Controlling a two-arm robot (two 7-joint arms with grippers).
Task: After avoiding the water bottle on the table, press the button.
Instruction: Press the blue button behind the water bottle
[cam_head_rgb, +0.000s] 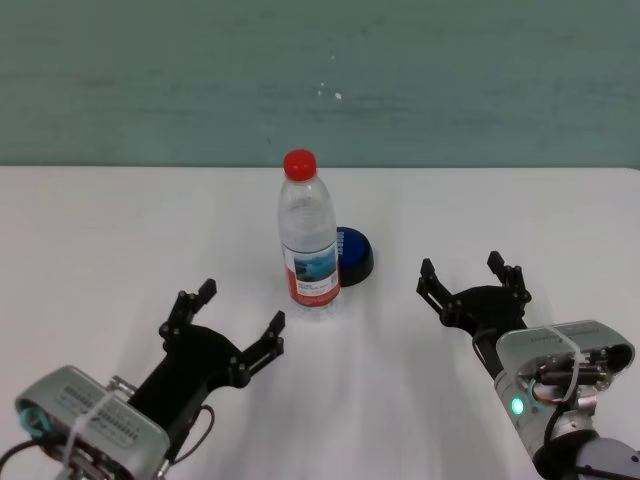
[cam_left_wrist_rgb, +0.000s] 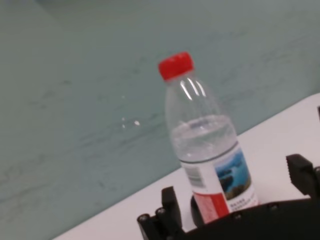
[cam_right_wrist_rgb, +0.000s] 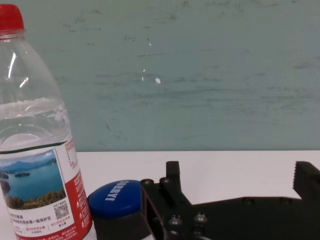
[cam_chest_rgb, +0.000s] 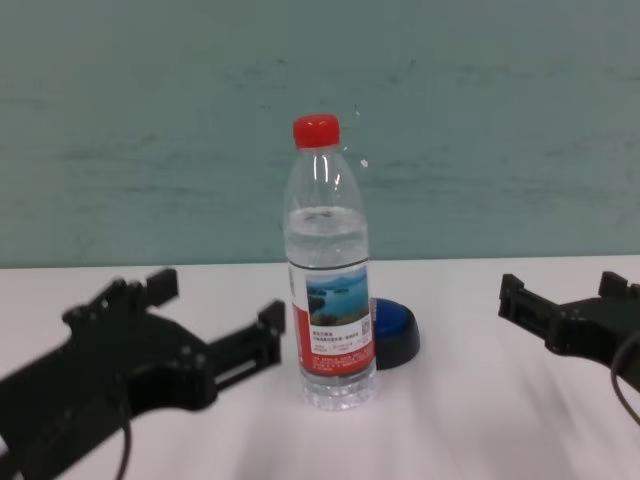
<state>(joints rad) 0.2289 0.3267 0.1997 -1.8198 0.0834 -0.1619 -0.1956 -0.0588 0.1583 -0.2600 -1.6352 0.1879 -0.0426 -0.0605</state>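
The water bottle (cam_head_rgb: 308, 240) stands upright at the middle of the white table (cam_head_rgb: 100, 230), clear with a red cap and a red-and-white label; it also shows in the chest view (cam_chest_rgb: 330, 290), the left wrist view (cam_left_wrist_rgb: 205, 145) and the right wrist view (cam_right_wrist_rgb: 35, 150). The button (cam_head_rgb: 354, 256), blue-domed on a black base, sits just behind and to the right of the bottle, partly hidden by it (cam_chest_rgb: 395, 330) (cam_right_wrist_rgb: 117, 200). My left gripper (cam_head_rgb: 240, 315) is open, near and to the left of the bottle. My right gripper (cam_head_rgb: 472, 272) is open, to the right of the button. Neither holds anything.
A teal wall (cam_head_rgb: 320, 80) rises behind the table's far edge. Bare tabletop lies between the right gripper and the button, and on both far sides of the bottle.
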